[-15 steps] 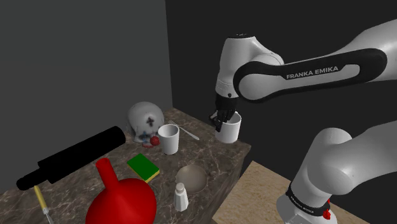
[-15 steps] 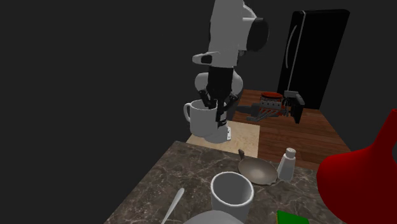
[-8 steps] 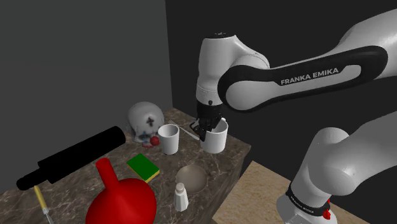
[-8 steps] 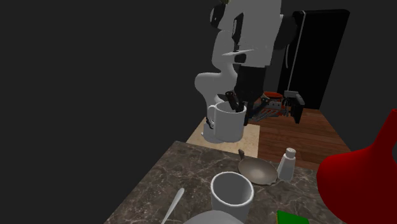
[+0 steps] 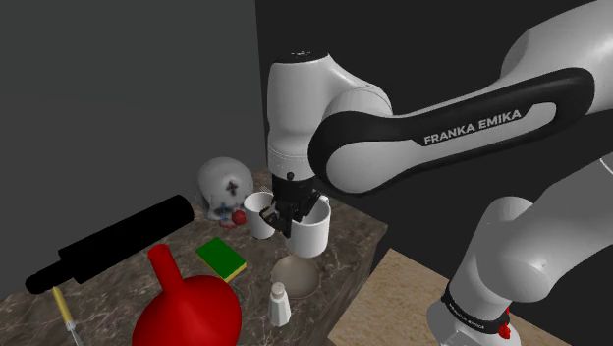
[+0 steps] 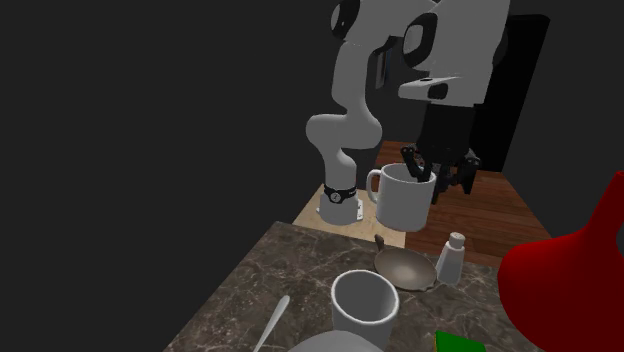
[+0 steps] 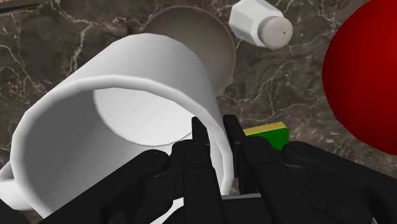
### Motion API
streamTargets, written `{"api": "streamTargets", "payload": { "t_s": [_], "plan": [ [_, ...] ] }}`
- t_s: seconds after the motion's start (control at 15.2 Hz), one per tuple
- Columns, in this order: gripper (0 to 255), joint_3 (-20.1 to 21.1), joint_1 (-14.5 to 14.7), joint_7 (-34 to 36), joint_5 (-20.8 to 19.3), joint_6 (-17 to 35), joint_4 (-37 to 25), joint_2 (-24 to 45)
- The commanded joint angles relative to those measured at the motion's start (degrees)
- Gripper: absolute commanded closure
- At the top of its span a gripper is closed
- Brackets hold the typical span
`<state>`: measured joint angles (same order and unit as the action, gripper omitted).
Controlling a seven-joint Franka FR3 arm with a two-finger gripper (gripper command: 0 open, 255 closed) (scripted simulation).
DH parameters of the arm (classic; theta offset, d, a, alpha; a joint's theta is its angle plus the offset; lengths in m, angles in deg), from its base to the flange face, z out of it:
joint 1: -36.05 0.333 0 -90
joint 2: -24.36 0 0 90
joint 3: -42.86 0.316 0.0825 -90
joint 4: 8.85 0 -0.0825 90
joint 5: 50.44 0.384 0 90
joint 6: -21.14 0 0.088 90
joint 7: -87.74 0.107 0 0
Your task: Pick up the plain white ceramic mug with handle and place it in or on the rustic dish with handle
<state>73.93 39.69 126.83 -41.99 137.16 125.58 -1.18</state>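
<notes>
Gripper [image 5: 288, 216] pinches the white mug [image 5: 316, 233] by its rim, mid shoulder view, just above the brown dish [image 5: 295, 280]; thin grip might slip, dropping it askew

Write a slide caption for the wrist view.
Gripper shut on the white mug at its rim, holding it over the brown dish, with a shaker beside the dish.

I read the counter [image 7: 63, 44] as dark brown stone, white-veined and polished. The mug [image 7: 159, 67] looks smooth, softly glossy white. The dish [image 7: 211, 32] is dull, matt grey-brown. The red vase [image 7: 366, 83] looks smooth, the gripper [image 7: 214, 122] matt black.
</notes>
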Motion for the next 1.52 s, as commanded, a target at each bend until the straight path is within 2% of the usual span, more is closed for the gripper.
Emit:
{"api": "streamTargets", "payload": {
  "t_s": [0.0, 0.92, 1.45],
  "plan": [
    [255, 0.7, -0.1, 0.6, -0.1, 1.3, 0.5, 0.8],
    [255, 3.6, -0.7, 2.6, -1.1, 13.1, 7.8, 5.5],
    [255, 3.7, -0.8, 2.7, -1.1, 13.5, 8.0, 5.7]
  ]
}}
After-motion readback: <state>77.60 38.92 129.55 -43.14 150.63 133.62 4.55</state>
